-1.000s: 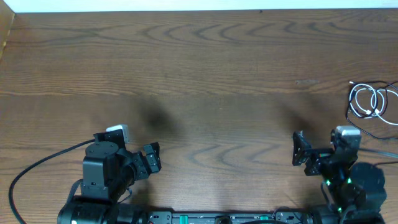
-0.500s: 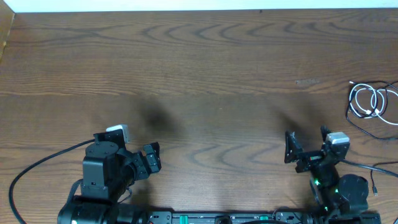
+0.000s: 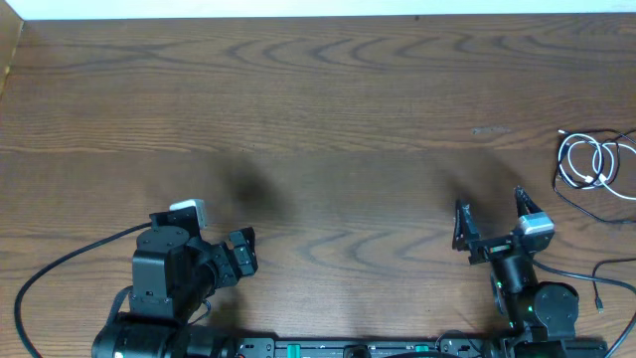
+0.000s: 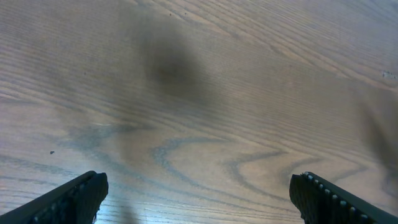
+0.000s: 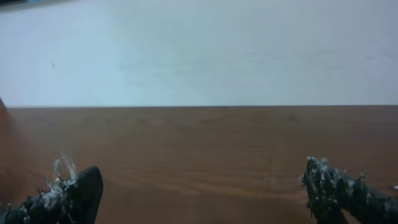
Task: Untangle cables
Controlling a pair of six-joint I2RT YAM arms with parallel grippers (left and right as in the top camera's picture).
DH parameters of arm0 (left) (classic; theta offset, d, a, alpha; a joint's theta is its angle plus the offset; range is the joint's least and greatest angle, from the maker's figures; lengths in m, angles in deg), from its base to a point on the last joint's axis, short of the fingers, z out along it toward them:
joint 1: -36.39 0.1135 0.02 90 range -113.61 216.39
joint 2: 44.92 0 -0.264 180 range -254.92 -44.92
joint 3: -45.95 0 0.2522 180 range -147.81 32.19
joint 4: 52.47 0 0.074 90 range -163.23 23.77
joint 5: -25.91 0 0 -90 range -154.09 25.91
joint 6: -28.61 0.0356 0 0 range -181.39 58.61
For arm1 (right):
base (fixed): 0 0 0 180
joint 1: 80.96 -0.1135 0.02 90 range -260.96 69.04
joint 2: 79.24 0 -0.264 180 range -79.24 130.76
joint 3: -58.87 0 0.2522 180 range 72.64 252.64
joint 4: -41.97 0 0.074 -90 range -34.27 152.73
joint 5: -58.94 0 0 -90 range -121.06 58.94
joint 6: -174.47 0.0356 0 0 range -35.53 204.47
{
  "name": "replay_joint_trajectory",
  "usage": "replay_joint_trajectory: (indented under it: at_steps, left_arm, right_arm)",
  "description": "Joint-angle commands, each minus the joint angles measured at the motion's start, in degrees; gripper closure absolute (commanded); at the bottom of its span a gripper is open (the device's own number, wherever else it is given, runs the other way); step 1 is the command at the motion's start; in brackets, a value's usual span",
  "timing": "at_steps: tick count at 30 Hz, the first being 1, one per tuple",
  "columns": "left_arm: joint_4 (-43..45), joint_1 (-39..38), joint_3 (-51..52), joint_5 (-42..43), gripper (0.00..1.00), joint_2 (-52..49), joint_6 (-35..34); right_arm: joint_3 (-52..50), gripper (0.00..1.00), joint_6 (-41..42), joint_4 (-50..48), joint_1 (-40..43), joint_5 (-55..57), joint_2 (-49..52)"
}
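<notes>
At the far left of the overhead view, a thick black wire [image 3: 60, 261] curves from the left arm toward the table [image 3: 328, 99] edge. Left gripper [image 3: 245, 252] is held well above the near side of the wood, jaws spread; the left wrist view shows its two fingers [image 4: 74, 199] at the bottom corners with bare wood grain between them, holding nothing.

Right gripper [image 3: 489, 202] stands further right along the near side, jaws likewise wide apart and holding nothing. In the right wrist view, its fingers [image 5: 68, 198] carry pale flecks and frame bare wood with a pale wall [image 5: 199, 50] beyond.

White cable [image 3: 579, 159] lies coiled in loose loops at the right edge of the table, well apart from both grippers. Black cable [image 3: 576, 202] runs as a thin dark strand along and through those loops; whether the two are knotted cannot be told.
</notes>
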Motion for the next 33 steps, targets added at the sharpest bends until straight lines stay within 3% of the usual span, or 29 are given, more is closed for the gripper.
replay_joint_trajectory:
  at_steps: [1,3,33]
  left_arm:
    - [0.04,0.24,0.11,-0.96,0.02,0.02,-0.70]
    - [0.04,0.24,0.11,-0.96,0.02,0.02,-0.70]
    - [0.07,0.24,0.11,-0.96,0.02,0.02,-0.70]
  right_arm:
    - [-0.17,0.01,-5.92,3.41,0.22,0.52,-0.33]
    - [-0.15,0.01,-5.90,6.91,0.22,0.83,-0.31]
    - [-0.15,0.01,-5.90,6.69,0.22,0.74,-0.28]
